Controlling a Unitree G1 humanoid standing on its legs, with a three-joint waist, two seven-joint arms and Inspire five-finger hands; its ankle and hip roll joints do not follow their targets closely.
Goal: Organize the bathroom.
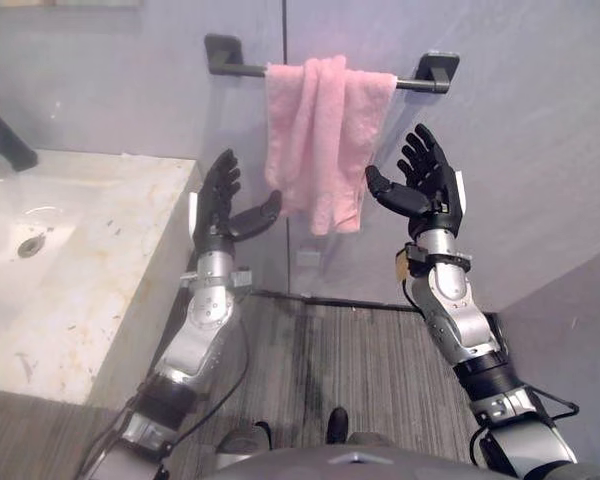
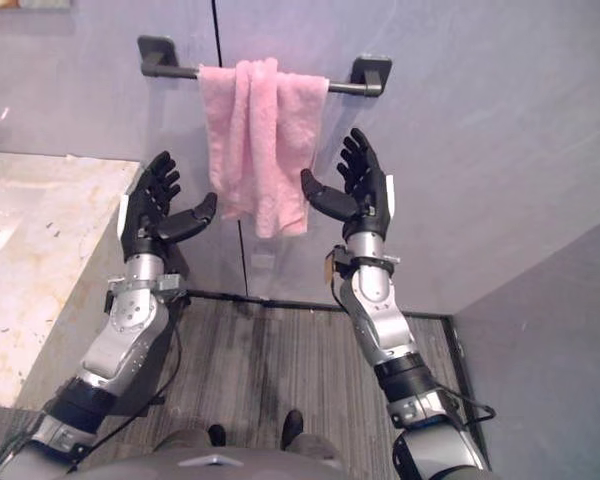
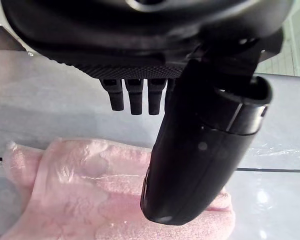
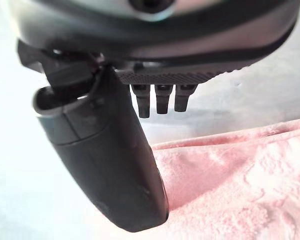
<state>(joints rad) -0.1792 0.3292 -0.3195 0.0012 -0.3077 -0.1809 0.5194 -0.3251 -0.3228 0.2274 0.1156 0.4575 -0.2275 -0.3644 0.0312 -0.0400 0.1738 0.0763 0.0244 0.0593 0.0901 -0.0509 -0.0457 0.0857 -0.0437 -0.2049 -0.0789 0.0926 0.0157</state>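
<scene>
Hanging bunched over the dark towel bar [image 1: 400,82] on the grey wall, the pink towel [image 1: 320,140] sits between my two raised hands. My left hand [image 1: 220,205] and right hand [image 1: 425,185] flank it with fingers released and straight, grasping nothing. A stone sink desk [image 1: 80,260] lies left.

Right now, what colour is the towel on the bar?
Pink; the towel shows best in the left eye view.
</scene>
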